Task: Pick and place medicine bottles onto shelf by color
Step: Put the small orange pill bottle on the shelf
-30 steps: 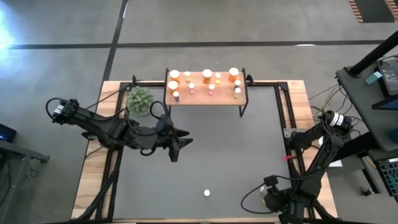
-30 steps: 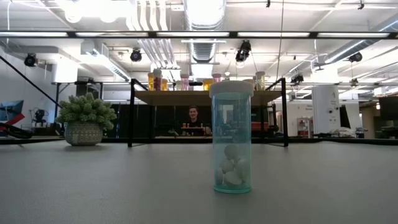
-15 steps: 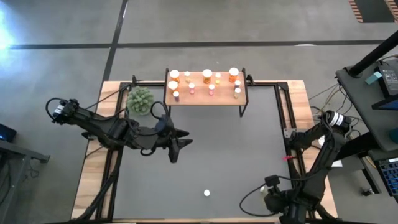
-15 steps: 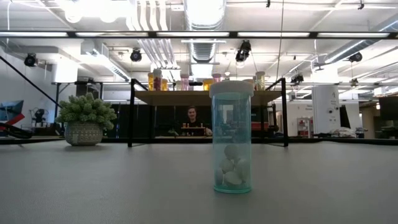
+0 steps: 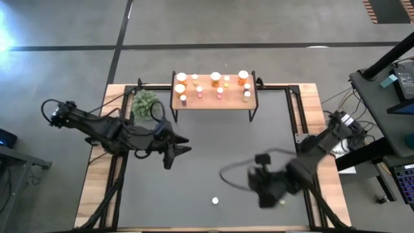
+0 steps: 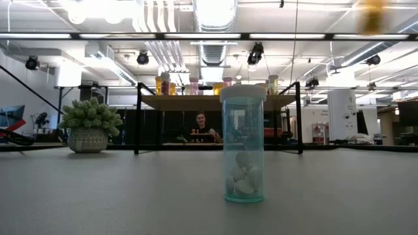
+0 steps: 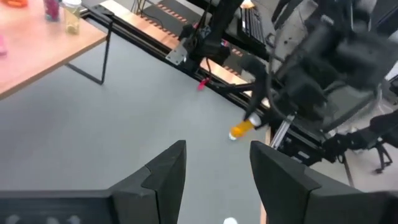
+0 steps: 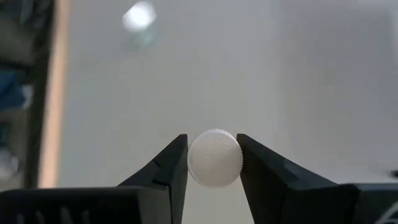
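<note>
Right fingers [image 8: 212, 163], clamped either side of bottle [image 8: 214, 157]

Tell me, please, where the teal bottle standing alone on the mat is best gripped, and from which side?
The teal bottle stands upright with nothing near it, and its white cap faces up. I would probably come straight down and close on the cap or the body just under it; the round, straight sides suit any finger direction. The right gripper already holds a bottle, so the open left gripper seems freer.
</note>
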`<state>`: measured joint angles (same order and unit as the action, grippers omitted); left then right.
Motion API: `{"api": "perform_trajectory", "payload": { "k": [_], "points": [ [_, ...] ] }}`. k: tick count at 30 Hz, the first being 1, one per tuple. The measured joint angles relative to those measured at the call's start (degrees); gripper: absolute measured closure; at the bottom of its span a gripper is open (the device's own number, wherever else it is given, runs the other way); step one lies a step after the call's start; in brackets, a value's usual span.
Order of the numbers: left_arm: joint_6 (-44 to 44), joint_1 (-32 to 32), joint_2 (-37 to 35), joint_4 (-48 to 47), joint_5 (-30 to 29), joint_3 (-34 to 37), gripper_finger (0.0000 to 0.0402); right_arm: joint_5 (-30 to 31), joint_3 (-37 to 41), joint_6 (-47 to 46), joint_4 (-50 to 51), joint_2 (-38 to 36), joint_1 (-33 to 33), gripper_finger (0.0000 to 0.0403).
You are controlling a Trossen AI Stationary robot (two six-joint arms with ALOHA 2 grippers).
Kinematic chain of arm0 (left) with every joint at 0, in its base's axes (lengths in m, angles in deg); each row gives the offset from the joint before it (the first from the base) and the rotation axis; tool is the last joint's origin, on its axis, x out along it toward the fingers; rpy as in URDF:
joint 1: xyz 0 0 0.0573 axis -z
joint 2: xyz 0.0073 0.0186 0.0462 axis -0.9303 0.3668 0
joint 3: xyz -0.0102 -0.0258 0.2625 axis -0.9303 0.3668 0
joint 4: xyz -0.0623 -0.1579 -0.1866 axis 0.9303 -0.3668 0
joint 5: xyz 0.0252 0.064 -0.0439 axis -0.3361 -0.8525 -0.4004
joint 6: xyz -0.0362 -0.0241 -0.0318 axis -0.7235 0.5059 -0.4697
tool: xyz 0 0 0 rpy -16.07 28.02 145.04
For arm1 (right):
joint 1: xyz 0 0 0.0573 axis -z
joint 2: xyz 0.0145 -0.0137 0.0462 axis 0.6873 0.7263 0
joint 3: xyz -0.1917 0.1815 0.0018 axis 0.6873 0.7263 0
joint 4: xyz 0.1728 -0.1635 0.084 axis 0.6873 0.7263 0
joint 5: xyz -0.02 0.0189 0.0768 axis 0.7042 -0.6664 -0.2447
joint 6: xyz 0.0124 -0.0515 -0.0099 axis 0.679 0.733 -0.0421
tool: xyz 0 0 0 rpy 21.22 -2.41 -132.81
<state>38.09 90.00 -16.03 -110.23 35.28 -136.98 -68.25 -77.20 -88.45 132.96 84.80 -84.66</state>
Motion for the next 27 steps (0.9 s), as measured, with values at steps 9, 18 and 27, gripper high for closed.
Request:
{"api": "perform_trajectory", "payload": {
  "k": [9, 18, 27],
  "points": [
    [6.4, 0.0, -4.9, -4.0, 0.7, 0.0, 0.0240, 0.3, -6.4, 3.9, 1.5, 0.0, 23.3, 0.0285],
    [10.4, 0.0, -6.8, -3.9, 0.7, 0.0, 0.0240, -0.2, -11.3, 0.6, 1.9, 0.0, 41.9, 0.0282],
    [10.3, -0.2, -6.5, -3.8, -5.4, 0.0, 0.0240, -4.4, -11.6, 7.3, 1.5, 0.6, 56.5, 0.0283]
  ]
}}
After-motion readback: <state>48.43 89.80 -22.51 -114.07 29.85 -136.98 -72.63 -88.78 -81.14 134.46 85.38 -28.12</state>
